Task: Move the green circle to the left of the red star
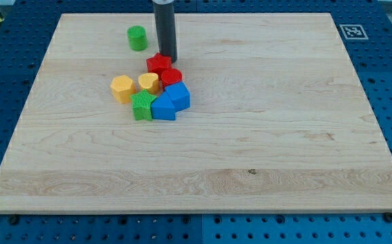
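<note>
The green circle stands alone near the view's top left of the wooden board. The red star lies below and to the right of it, at the top of a cluster of blocks. My tip is at the red star's upper right edge, touching or nearly touching it, and to the right of the green circle, well apart from it.
Below the red star sit a red circle, a yellow heart-like block, a yellow hexagon, a green block and two blue blocks, packed together. The board rests on a blue pegboard.
</note>
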